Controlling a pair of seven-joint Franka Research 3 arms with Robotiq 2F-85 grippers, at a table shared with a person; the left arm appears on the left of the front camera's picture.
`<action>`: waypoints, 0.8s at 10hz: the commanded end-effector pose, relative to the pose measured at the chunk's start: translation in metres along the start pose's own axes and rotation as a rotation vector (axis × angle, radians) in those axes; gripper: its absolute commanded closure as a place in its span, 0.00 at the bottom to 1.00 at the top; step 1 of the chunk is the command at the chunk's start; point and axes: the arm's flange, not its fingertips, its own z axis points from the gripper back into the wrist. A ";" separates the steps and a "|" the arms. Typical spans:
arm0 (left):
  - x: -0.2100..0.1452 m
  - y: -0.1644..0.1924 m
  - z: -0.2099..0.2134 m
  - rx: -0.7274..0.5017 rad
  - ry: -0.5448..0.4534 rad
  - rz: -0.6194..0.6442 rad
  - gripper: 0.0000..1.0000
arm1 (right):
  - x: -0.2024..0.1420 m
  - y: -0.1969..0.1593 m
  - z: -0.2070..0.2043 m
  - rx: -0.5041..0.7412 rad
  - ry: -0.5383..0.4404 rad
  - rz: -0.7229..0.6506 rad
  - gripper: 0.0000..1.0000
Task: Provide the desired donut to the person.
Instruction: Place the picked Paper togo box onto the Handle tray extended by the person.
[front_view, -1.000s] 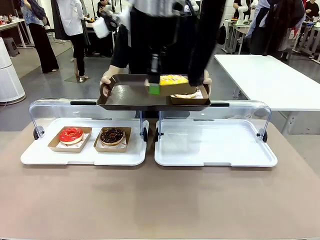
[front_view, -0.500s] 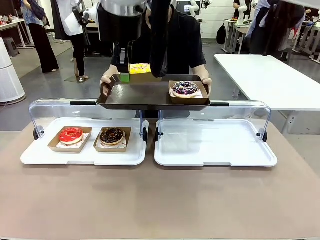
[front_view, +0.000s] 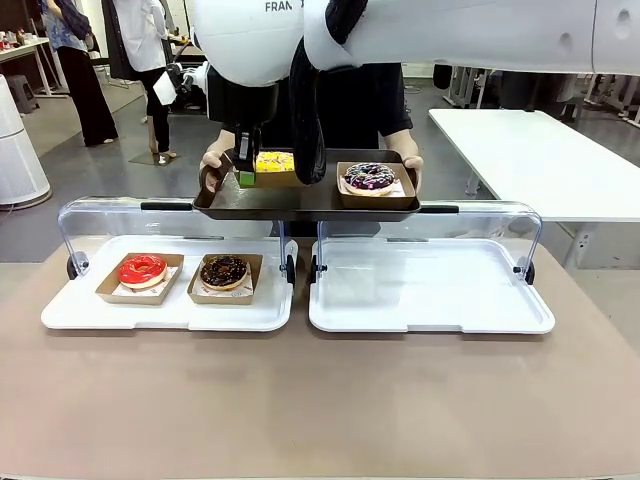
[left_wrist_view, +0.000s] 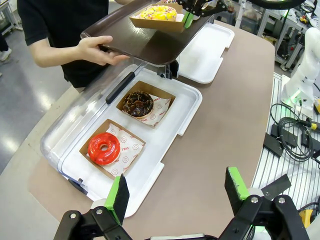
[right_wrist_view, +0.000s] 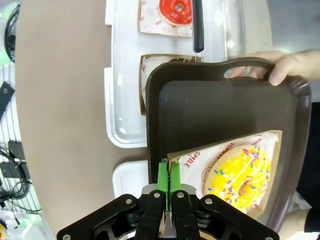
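The right gripper (right_wrist_view: 169, 176) was pinched on the edge of the yellow donut's box (right_wrist_view: 227, 172), which sat over the person's tray (right_wrist_view: 210, 105) (a purple donut (front_view: 369, 176) already there). Only release seemed left. The left gripper (left_wrist_view: 176, 195) hung open above the table (left_wrist_view: 220, 135), beside the red donut (left_wrist_view: 103, 148).

yellow sprinkled donut (right_wrist_view: 246, 176) (in a cardboard tray) sits over the person's (front_view: 365, 100) brown tray (right_wrist_view: 210, 107).
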 end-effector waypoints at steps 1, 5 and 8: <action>-0.001 0.000 0.001 -0.005 -0.016 -0.013 0.00 | -0.004 -0.001 -0.010 -0.035 0.004 0.011 0.99; -0.001 0.000 0.001 -0.005 -0.016 -0.013 0.00 | -0.016 -0.006 -0.039 -0.015 0.008 -0.018 0.99; -0.001 0.000 0.001 -0.005 -0.016 -0.013 0.00 | -0.015 -0.007 -0.038 -0.019 -0.001 -0.015 0.00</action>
